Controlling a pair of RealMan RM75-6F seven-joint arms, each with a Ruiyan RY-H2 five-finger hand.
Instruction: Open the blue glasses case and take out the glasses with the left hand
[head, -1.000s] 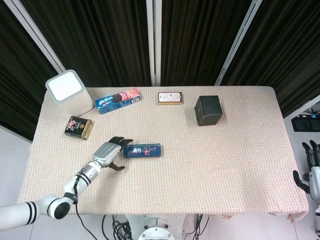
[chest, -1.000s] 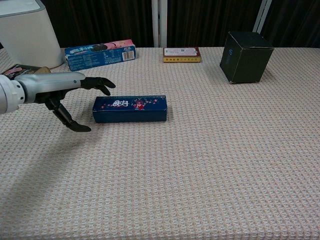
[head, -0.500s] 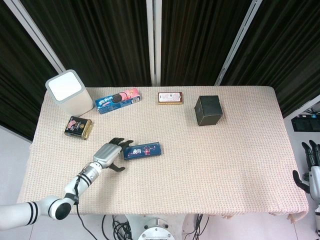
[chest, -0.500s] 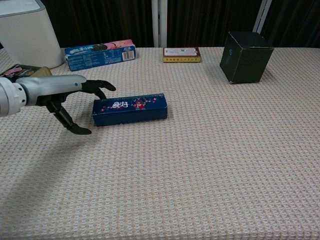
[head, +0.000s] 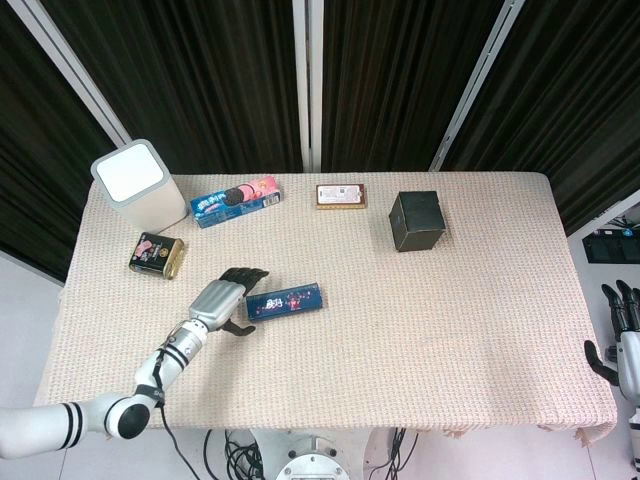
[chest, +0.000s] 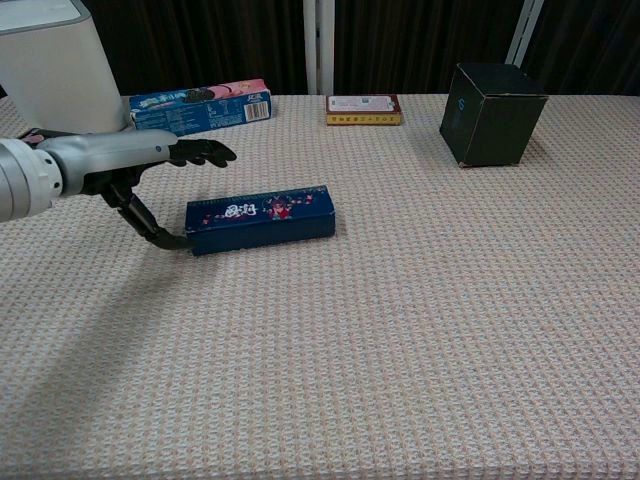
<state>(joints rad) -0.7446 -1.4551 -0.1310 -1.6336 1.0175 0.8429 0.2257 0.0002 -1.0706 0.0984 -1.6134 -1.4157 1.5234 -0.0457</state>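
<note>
The blue glasses case (head: 285, 301) (chest: 262, 219) lies closed on the woven cloth, left of the table's middle, slightly skewed. My left hand (head: 224, 300) (chest: 120, 165) is at its left end, fingers spread over the far edge and the thumb touching the near left corner. It holds nothing. The glasses are hidden inside the case. My right hand (head: 622, 335) hangs beside the table's right edge, higher than the tabletop, fingers apart and empty.
A white cube speaker (head: 138, 185) stands back left, a small tin (head: 157, 253) in front of it. A blue biscuit box (head: 235, 200), a flat red-brown box (head: 341, 195) and a dark cube box (head: 418, 220) sit along the back.
My left hand has moved forward to the case's left end, and its thumb now touches the corner. The case has turned slightly, its right end swinging away.
</note>
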